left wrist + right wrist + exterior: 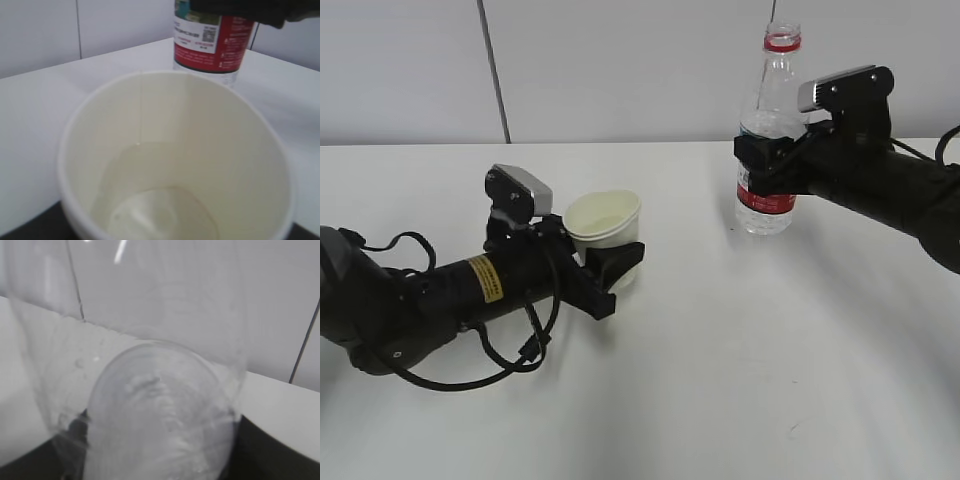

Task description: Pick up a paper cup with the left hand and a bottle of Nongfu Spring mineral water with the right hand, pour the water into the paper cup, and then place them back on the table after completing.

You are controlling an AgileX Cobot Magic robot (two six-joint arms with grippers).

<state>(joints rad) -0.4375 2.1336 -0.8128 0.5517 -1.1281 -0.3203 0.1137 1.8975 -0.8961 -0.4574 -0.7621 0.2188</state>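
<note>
The white paper cup (604, 222) sits in my left gripper (612, 262), the one on the yellow-stickered arm, and is shut in its jaws just above or on the table (720, 350). In the left wrist view the cup (175, 165) fills the frame and holds a little water. My right gripper (772, 158) is shut round the red-labelled clear bottle (769, 140), which is upright with its cap off, its base well clear of the table. The bottle fills the right wrist view (150, 390). Its label also shows in the left wrist view (210, 37).
A white wall with a dark vertical seam (492, 70) stands behind the table. The table spreads white between and in front of both arms. Black cables (510, 350) loop under the left arm.
</note>
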